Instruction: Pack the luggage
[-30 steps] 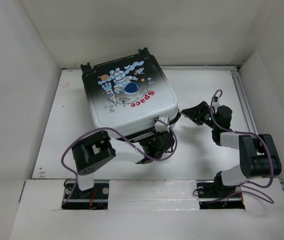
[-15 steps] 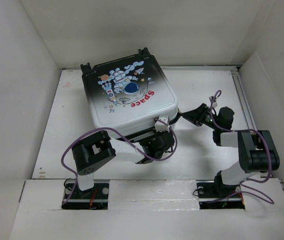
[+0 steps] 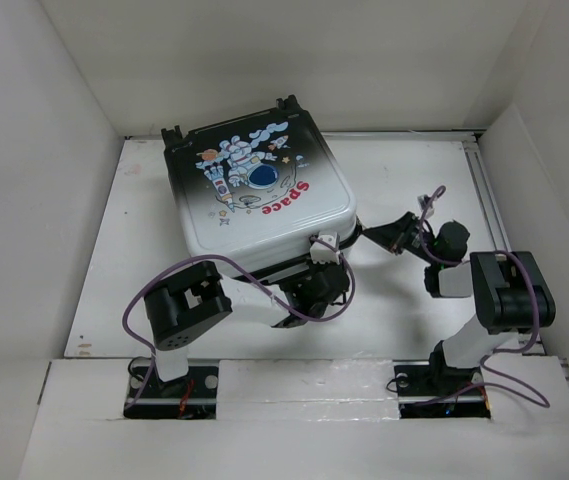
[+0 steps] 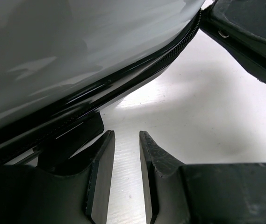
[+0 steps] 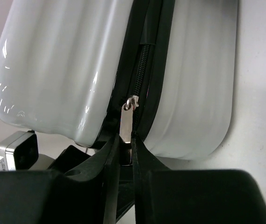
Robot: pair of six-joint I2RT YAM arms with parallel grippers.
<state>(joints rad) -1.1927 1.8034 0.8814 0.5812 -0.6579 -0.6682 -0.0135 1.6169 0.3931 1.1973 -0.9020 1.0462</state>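
The luggage (image 3: pixel 254 195) lies lid down on the tabletop (image 3: pixel 414 170), astronaut side up, toward the back left. My right hand (image 5: pixel 123 140) pinches the zipper pull (image 5: pixel 125 122) at its seam — my left hand (image 4: pixel 125 135), fingers narrowly parted around nothing, sits by its near edge.

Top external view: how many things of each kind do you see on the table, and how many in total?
luggage: 1
robot arms: 2 (left arm, right arm)
Total: 3
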